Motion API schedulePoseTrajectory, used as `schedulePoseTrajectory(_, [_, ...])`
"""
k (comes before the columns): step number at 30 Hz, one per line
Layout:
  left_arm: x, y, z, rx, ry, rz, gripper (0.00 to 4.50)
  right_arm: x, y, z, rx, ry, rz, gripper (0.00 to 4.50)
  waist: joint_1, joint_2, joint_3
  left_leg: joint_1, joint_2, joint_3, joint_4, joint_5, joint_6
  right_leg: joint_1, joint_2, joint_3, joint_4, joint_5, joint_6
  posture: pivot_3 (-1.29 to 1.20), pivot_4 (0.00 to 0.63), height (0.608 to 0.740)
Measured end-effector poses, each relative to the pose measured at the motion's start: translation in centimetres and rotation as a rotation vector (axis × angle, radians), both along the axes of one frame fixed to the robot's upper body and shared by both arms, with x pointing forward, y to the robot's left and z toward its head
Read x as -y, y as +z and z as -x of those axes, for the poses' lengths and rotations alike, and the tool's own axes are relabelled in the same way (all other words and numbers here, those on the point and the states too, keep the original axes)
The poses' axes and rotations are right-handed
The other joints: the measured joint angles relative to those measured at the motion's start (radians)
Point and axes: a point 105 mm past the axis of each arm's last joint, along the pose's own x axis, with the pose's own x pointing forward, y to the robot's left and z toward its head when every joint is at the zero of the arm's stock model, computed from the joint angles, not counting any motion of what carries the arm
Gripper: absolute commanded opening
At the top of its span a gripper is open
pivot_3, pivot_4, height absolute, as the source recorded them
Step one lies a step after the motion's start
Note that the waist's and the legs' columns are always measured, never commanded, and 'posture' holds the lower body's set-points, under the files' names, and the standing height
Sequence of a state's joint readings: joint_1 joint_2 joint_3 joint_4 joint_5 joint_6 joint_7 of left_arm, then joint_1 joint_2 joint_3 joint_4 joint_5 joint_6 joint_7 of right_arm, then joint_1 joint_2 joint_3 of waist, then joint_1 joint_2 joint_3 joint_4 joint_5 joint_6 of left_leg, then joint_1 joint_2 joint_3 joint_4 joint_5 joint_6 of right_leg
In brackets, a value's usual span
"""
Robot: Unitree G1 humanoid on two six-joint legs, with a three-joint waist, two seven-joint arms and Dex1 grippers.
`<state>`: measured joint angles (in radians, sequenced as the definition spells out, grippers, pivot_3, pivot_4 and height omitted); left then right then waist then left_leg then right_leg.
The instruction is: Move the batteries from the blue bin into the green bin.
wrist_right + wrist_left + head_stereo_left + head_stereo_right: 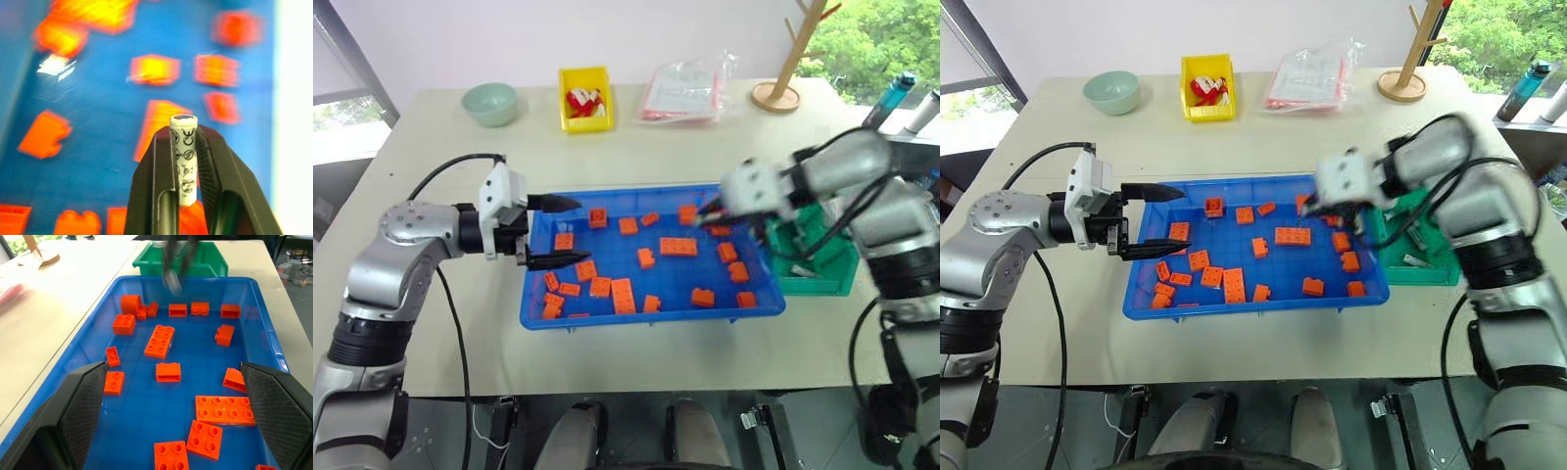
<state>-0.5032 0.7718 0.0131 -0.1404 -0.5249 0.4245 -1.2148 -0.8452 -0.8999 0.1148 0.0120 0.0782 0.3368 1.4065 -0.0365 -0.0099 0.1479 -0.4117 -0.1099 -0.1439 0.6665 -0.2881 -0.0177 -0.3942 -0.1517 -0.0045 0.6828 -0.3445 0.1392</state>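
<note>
One small silver-grey cylindrical battery sits clenched in the right gripper above the shallow blue plastic tray, probably bound for the green bin; left gripper hangs open.

The only markings that can be read stand on the battery between the right gripper's fingers. A column of small black printed signs runs down its pale casing: a CE mark near the upper end, and below it several round symbols too small to make out. No brand name or number is legible.
</note>
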Motion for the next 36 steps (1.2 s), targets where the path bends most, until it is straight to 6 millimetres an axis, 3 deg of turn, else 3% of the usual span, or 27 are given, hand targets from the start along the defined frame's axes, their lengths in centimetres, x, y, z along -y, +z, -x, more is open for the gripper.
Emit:
schedulePoseTrajectory(3, [0.1, -0.2, 0.2, -0.009, -0.017, -0.001, 4.50, 2.6, 0.6, 0.4, -0.060, -0.182, -0.125, 0.03, 0.000, 0.000, 0.000, 0.000, 0.000, 0.002, 0.000, 0.000, 0.000, 0.000, -0.001, 0.000, 0.000, 0.000, 0.000, 0.00, 0.150, 0.719])
schedulePoseTrajectory(8, [0.7, -0.5, 0.4, -0.028, -0.064, -0.008, 4.50, 8.7, -0.2, 0.9, -0.068, -0.526, -0.216, 0.03, 0.001, 0.000, 0.000, 0.000, 0.000, 0.003, 0.000, 0.000, 0.000, -0.001, -0.001, 0.000, 0.000, 0.000, 0.000, 0.00, 0.150, 0.719])
schedulePoseTrajectory(10, [0.7, -0.5, 0.3, -0.033, -0.069, -0.008, 4.50, 10.0, -0.9, 1.1, -0.073, -0.599, -0.225, 0.03, -0.001, 0.000, 0.000, 0.000, 0.000, 0.003, 0.000, 0.000, 0.000, -0.001, -0.001, 0.000, 0.000, 0.000, 0.000, 0.00, 0.150, 0.719])
schedulePoseTrajectory(14, [1.0, -0.1, 0.2, -0.020, -0.084, -0.006, 4.50, 11.3, -2.8, 1.4, -0.107, -0.689, -0.222, 1.95, -0.007, 0.000, 0.000, 0.000, 0.001, 0.004, -0.001, 0.000, 0.000, -0.001, -0.001, 0.000, 0.000, 0.000, 0.000, 0.00, 0.150, 0.719])
schedulePoseTrajectory(18, [0.9, 0.0, 0.0, -0.023, -0.084, -0.003, 4.50, 11.6, -2.8, 1.2, -0.080, -0.710, -0.227, 3.87, -0.007, 0.000, 0.000, 0.000, 0.001, 0.004, -0.001, 0.000, 0.000, -0.001, -0.001, 0.000, 0.000, 0.000, 0.000, 0.00, 0.150, 0.719])
schedulePoseTrajectory(25, [0.1, 0.0, -0.2, -0.034, -0.064, -0.014, 4.50, 11.2, -1.0, 1.6, -0.081, -0.596, -0.329, 3.87, -0.002, 0.000, 0.000, 0.000, 0.000, 0.004, -0.001, 0.000, 0.000, 0.000, -0.001, 0.000, 0.000, 0.000, 0.000, 0.00, 0.150, 0.719])
schedulePoseTrajectory(30, [-0.9, 1.2, -0.2, -0.023, -0.043, -0.026, 4.50, 14.2, 1.3, 4.0, -0.140, -0.553, -0.361, 3.87, 0.000, 0.000, 0.000, 0.001, 0.000, 0.003, 0.000, 0.000, 0.000, 0.001, -0.001, 0.000, 0.000, 0.000, 0.000, 0.00, 0.150, 0.719])
schedulePoseTrajectory(36, [-2.7, 3.5, -0.1, -0.016, 0.010, -0.003, 4.50, 17.9, -0.9, 6.0, -0.314, -0.597, -0.388, 3.87, -0.009, 0.001, 0.000, 0.001, 0.001, 0.004, -0.001, 0.000, 0.000, 0.001, 0.000, 0.000, 0.000, 0.000, 0.000, 0.00, 0.150, 0.719])
